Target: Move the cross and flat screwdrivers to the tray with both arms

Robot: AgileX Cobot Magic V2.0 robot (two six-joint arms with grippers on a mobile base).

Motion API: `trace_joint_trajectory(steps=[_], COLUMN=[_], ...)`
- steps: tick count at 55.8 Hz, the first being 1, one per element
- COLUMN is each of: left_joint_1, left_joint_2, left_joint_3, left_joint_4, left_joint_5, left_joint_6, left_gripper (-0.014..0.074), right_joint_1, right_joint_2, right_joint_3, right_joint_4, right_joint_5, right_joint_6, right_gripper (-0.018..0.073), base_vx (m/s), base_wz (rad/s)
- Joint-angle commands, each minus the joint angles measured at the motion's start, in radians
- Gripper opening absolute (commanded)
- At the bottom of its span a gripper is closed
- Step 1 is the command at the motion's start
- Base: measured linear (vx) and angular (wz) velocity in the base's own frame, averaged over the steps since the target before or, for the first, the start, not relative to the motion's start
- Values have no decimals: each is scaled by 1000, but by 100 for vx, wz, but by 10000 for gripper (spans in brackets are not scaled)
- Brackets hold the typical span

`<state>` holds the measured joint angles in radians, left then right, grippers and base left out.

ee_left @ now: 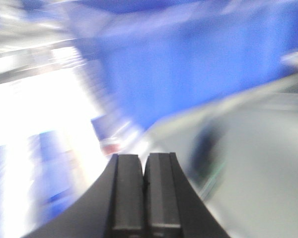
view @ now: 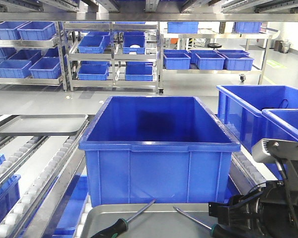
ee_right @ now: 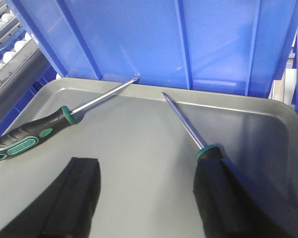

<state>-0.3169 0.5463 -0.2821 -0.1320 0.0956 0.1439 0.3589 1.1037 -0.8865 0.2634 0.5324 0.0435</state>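
Observation:
Two screwdrivers with black-and-green handles lie on the grey tray (ee_right: 139, 134). The left screwdriver (ee_right: 37, 133) points up-right, its tip at the blue bin's wall. The right screwdriver (ee_right: 185, 123) points up-left, and its handle is partly hidden behind my right finger. My right gripper (ee_right: 148, 168) is open and empty, low over the tray between the two tools. In the front view both screwdrivers, the left (view: 120, 224) and the right (view: 214, 230), lie on the tray (view: 159, 220), with my right arm (view: 268, 208) beside them. My left gripper (ee_left: 143, 159) is shut and empty in a motion-blurred view. I cannot tell which tip is cross or flat.
A large blue bin (view: 161, 144) stands directly behind the tray; its wall (ee_right: 188, 39) touches the tray's far rim. More blue bins (view: 258, 106) stand at the right. Roller conveyors (view: 37, 173) and another grey tray (view: 39, 125) are at the left. Shelves of bins line the back.

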Motion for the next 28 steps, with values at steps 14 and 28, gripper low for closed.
trace_joint_trajectory(steps=[14, 28], left_joint_1=[237, 277], left_joint_2=[-437, -557], left_joint_3=[267, 283], left_joint_4=[3, 3], left_joint_5=[-96, 9], left_joint_6=[-67, -89], left_gripper=[-8, -7], right_joint_1=[-1, -1], right_joint_2=[-20, -23], right_joint_3=[-32, -32], right_joint_4=[9, 9], right_joint_5=[-64, -63], right_joint_6=[-13, -13], right_gripper=[473, 473], base_vx=[0, 0], base_wz=[0, 0])
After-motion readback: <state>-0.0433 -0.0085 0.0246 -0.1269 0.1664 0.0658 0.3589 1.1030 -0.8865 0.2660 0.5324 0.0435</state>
